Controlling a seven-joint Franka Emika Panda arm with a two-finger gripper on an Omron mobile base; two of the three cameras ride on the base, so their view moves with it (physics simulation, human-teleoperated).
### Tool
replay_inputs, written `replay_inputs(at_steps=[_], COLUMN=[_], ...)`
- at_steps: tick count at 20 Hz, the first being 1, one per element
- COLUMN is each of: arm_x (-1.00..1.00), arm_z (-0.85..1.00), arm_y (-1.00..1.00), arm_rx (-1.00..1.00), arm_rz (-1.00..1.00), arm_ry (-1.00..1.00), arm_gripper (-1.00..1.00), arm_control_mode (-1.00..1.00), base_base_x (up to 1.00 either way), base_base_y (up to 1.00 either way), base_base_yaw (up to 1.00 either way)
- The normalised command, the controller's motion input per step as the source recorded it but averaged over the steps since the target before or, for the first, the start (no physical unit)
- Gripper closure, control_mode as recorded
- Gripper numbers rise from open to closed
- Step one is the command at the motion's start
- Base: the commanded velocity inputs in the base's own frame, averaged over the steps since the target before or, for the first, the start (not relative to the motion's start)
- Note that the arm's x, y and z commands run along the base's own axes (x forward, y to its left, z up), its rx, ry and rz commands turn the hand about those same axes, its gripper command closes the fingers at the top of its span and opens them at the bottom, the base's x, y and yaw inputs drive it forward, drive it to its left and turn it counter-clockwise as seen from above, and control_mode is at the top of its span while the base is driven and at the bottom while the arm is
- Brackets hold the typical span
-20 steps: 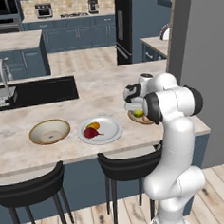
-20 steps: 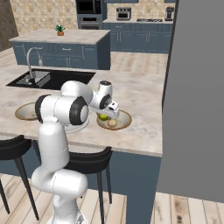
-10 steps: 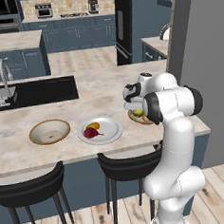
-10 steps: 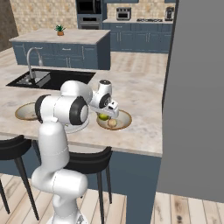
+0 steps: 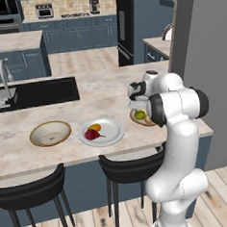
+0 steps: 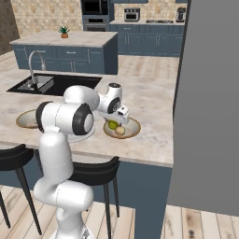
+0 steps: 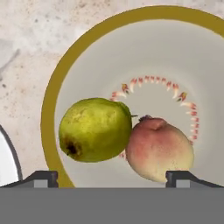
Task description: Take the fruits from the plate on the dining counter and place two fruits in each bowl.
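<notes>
Arm shifted slightly since before: arm bent low over right bowl [image 7: 52,109], jaws apart above yellow-green fruit [image 7: 95,130] and peach fruit [image 7: 158,149].

Beige marble-look dining counter [image 5: 49,135], near bowl [image 5: 50,133], white plate [image 5: 112,133], far bowl [image 6: 132,130], side by side

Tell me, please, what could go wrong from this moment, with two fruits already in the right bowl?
1. The gripper hangs open low over the green fruit and the peach fruit, which touch; a careless lift might nudge them.
2. This bowl sits near the counter's front edge, so a knock could push it off.
3. The red fruit and orange fruit on the plate lie close together, which makes grasping one harder.
</notes>
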Motion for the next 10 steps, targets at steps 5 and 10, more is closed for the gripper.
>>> replay_inputs(at_steps=[5, 10], arm_x=[-0.62, -0.82], arm_z=[0.59, 0.36], arm_y=[0.1, 0.64], arm_rx=[-0.03, -0.08], arm_rz=[0.01, 0.09], arm_ry=[-0.03, 0.0], arm_gripper=[-1.0, -1.0], arm_control_mode=[-1.0, -1.0], base_base_x=[0.0, 0.0], base_base_y=[0.0, 0.0], base_base_yaw=[0.0, 0.0])
